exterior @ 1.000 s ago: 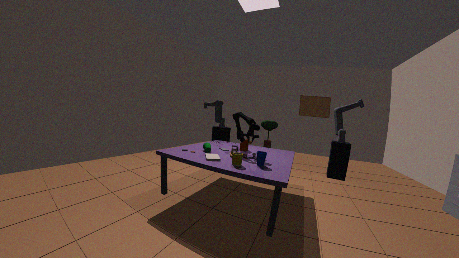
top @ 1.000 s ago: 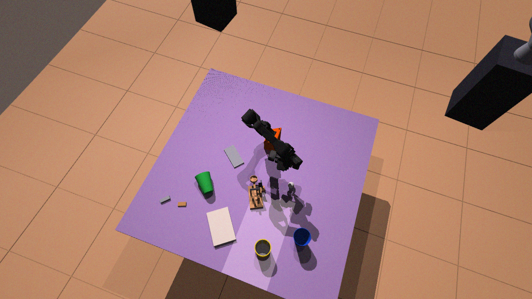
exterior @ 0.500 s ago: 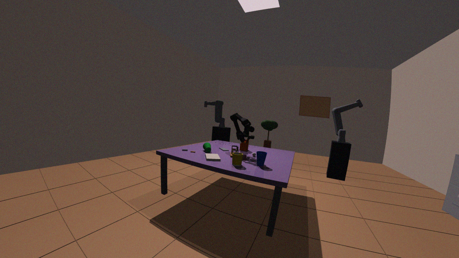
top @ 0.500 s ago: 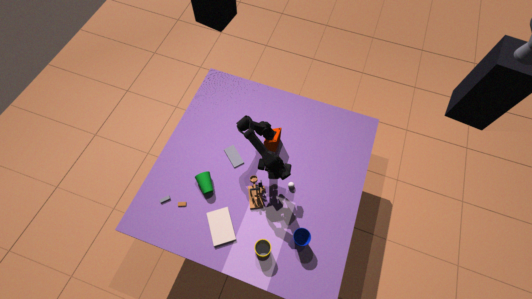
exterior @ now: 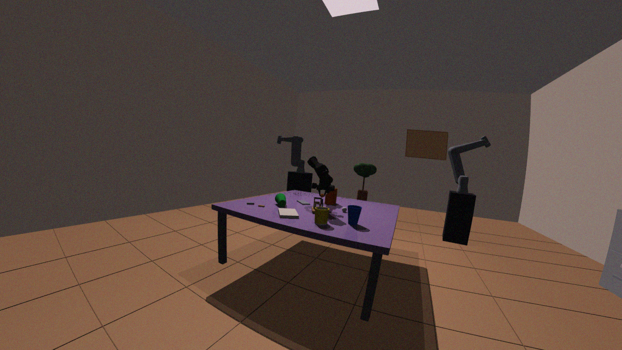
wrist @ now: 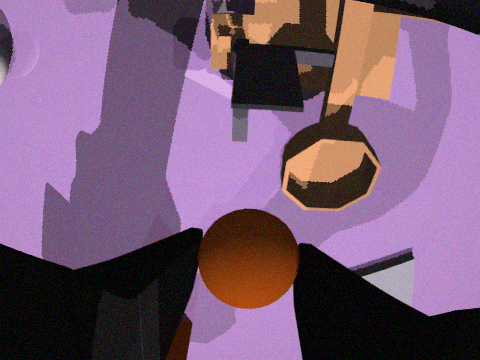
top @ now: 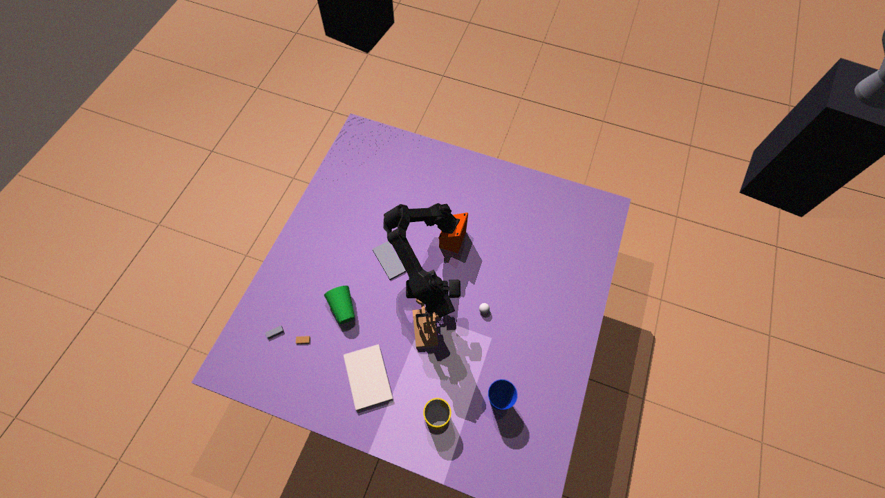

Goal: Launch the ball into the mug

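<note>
No writing can be read anywhere. On the table (top: 532, 216) (exterior: 261, 215), the yellow mug (top: 437, 413) (exterior: 321, 216) stands upright near the blue cup (top: 502, 395) (exterior: 354, 215), with the white pad (top: 368, 377) (exterior: 288, 212) off to its other side. The green cup (top: 340, 303) (exterior: 280, 200) lies on its side, and the white ball (top: 484, 308) (exterior: 344, 209) sits near the catapult (top: 425, 337) (wrist: 334, 200). The arm (top: 405, 254) (exterior: 321, 171) blocks part of the catapult from above. The gripper (wrist: 248, 248) is closed on the orange ball (wrist: 249, 258), pinched between its fingertips; in the wrist view the catapult's cup shows just beyond the ball, apart from it.
</note>
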